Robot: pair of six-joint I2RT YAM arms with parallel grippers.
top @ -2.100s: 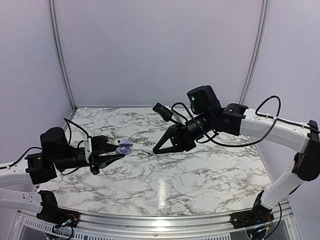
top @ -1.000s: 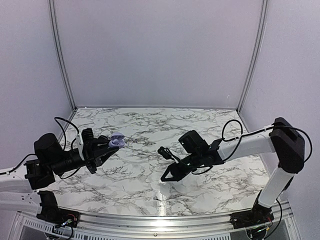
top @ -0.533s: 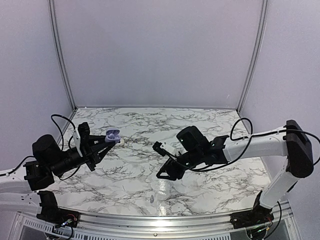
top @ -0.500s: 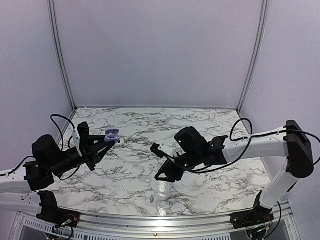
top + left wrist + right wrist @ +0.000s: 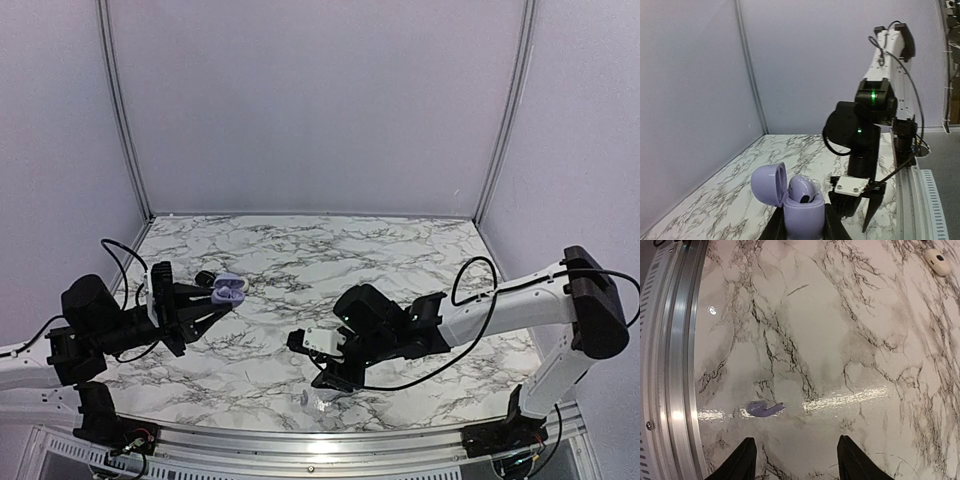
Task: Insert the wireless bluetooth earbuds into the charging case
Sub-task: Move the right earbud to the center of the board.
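Note:
My left gripper (image 5: 803,229) is shut on the base of a lilac charging case (image 5: 803,220), held upright above the table's left side (image 5: 228,290). Its lid (image 5: 768,184) stands open, and one lilac earbud (image 5: 802,189) sits in the case, sticking out of the top. A second lilac earbud (image 5: 764,409) lies loose on the marble near the front edge (image 5: 305,398). My right gripper (image 5: 797,460) hovers low just beside it, open, with nothing between its fingers (image 5: 745,460); the bud lies ahead of the left finger. In the top view the right gripper (image 5: 326,384) points down at that spot.
An aluminium rail (image 5: 670,365) runs along the table's near edge, close to the loose bud. A small white oval piece (image 5: 937,262) lies farther out on the marble. A small black thing (image 5: 205,278) lies beside the held case. Walls close in the left, back and right.
My right arm has swung down towards the near edge and its jaws have opened. My left arm has drifted slightly with the case still in its grip.

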